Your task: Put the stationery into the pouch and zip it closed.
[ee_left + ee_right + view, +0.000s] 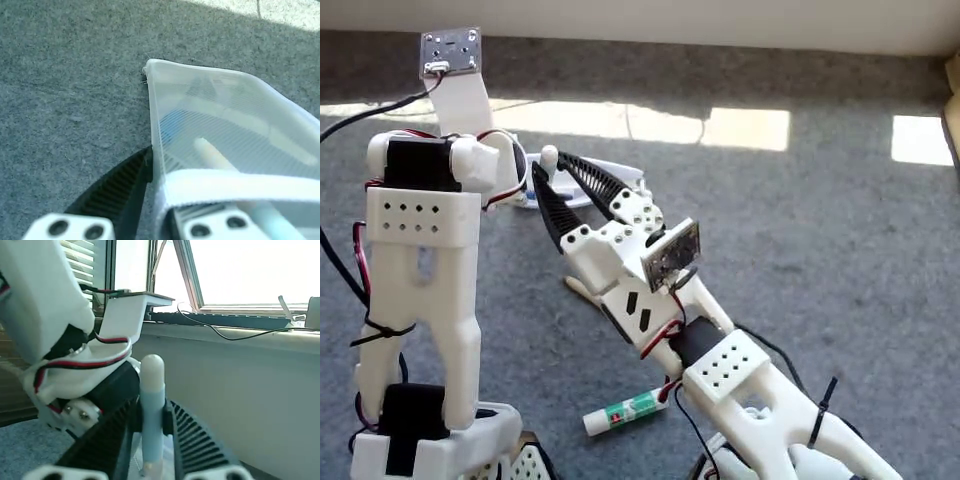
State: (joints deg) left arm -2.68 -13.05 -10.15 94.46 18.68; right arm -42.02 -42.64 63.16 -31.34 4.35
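Note:
A translucent mesh pouch is held above the grey carpet with a pen and other pale items showing inside it. My left gripper is shut on the pouch's white zipper band at one end. In the high view the pouch peeks out between the two arms. My right gripper is shut on a light blue pen with a white cap, held upright just above the pouch, close to the left arm's wrist. A glue stick with a green label lies on the carpet beside the right arm's base.
The left arm stands tall at the left, and its wrist crowds the right gripper's black fingers. A pale strip shows under the right arm. Open carpet stretches to the right, with a wall along the far edge.

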